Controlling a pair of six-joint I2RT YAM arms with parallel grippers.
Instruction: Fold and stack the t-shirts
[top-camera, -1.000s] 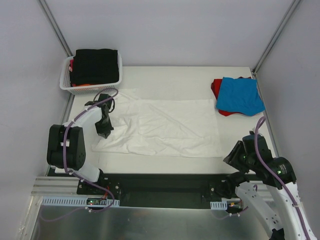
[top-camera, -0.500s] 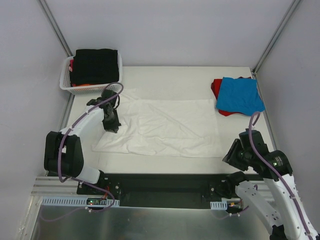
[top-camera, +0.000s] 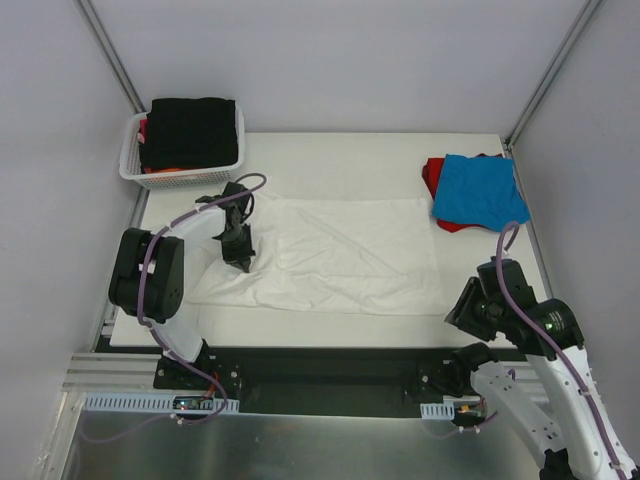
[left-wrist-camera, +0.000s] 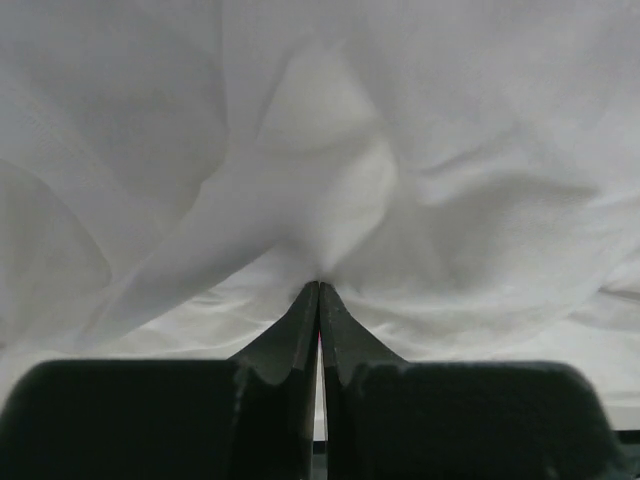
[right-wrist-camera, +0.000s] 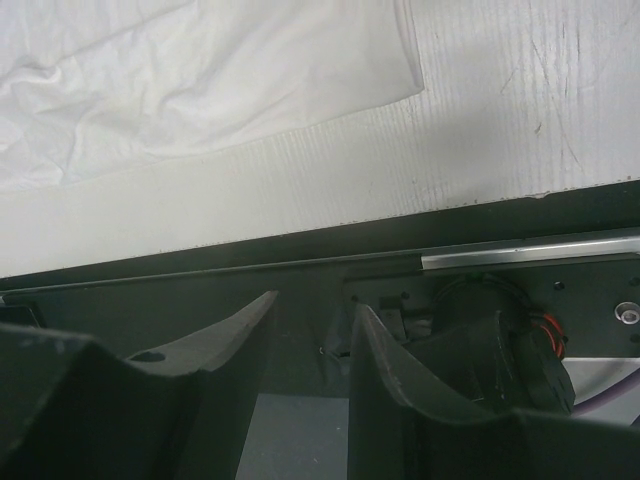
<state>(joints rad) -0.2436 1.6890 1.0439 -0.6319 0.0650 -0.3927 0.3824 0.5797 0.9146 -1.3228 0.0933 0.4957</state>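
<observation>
A large plain white cotton t-shirt is being shown spread over the middle of the white table. It is laid mostly flat, with its long side running left to right and shallow creases crossing it. Its left part is being grasped by the left gripper, which is being held over the cloth on an arm bent in from the table's left side. In the left wrist view the two dark fingers are being pressed together with no gap between them. A small fold of the white fabric is being pinched at their ends, and the cloth around the pinch is being gathered into soft ridges that fan outward.

A bright blue t-shirt is being shown folded at the far right of the table, well apart from the white one. It is resting on a red t-shirt, whose edge is being left uncovered on the left. At the far left corner a black t-shirt is being shown folded inside a white plastic lattice basket.

The right gripper is being held off the near right corner of the table, above the black rail along the near edge. Its jaws are being held apart with nothing between them. The near right corner of the white shirt is being seen beyond them, untouched.
</observation>
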